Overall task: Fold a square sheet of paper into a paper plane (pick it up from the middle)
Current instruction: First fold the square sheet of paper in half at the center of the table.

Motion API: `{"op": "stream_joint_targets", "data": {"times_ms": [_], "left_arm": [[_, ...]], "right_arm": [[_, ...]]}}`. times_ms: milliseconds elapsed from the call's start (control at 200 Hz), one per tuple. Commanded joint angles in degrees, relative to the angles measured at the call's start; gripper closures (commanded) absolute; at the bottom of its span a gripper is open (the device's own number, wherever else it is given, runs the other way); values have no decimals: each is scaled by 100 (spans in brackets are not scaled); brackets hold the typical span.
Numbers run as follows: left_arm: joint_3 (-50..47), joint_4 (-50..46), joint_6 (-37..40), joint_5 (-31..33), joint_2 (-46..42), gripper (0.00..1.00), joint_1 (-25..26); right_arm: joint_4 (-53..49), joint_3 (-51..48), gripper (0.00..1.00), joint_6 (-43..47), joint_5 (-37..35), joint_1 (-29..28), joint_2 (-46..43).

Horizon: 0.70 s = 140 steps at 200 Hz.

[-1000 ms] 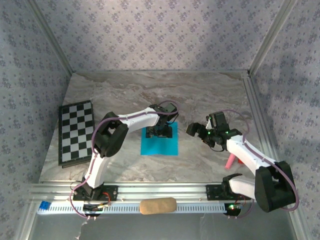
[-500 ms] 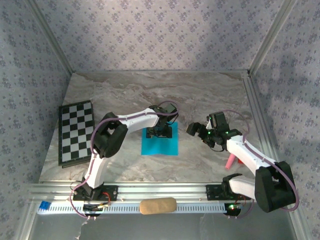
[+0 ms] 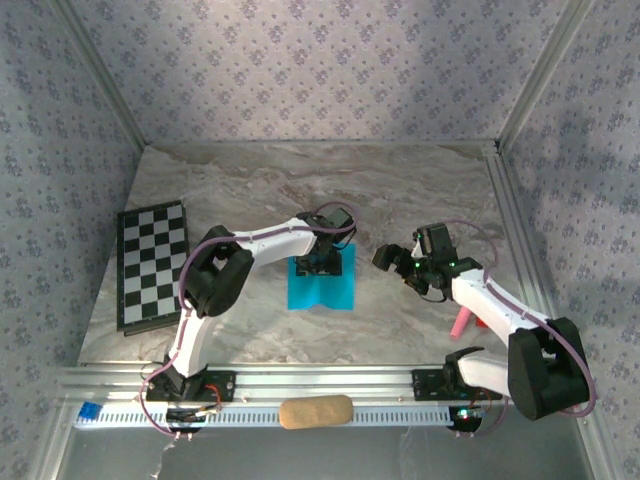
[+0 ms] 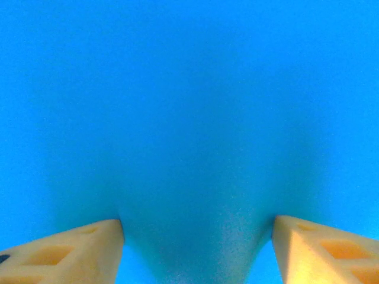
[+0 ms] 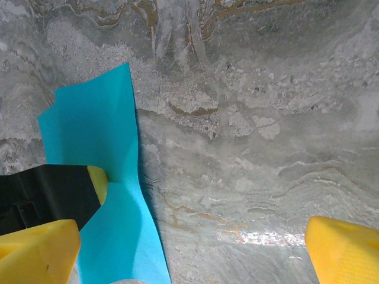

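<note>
Left gripper [image 3: 322, 262], seen from above, is planted on the middle of the thin turquoise-blue square sheet of paper [image 3: 320, 292], which lies on the grey marble table [image 3: 300, 190] between the arms. Just beside it the right gripper [image 3: 386, 258] hovers with its jaws wide apart, holding nothing.

From the left wrist, two yellow fingertips [image 4: 71, 251] stand apart on the sheet with paper humped between them, not yet clamped. It looks light, limp and slippery to me. A pinch on that raised ridge should lift it, though it may droop or crease.

From the right wrist you get the side profile the others lack: the sheet's edge buckling up off the marble.
</note>
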<state>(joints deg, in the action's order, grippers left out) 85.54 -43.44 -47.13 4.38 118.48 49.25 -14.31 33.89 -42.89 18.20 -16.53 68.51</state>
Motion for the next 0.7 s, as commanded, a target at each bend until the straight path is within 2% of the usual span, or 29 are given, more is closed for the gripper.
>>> {"op": "stream_joint_targets", "data": {"times_ms": [0,550,695], "left_arm": [[-214,319,-16,-306,128,36,59],[-617,982,98,-359,-452,56,72],[-704,1105,88,-392,-585,57,71]], "right_arm": [[-11,75,1,-120,-52,-16,-35],[-126,170,1,-394,-525,-37,-233],[-142,175,1,-433,-558,-43,-224]]}}
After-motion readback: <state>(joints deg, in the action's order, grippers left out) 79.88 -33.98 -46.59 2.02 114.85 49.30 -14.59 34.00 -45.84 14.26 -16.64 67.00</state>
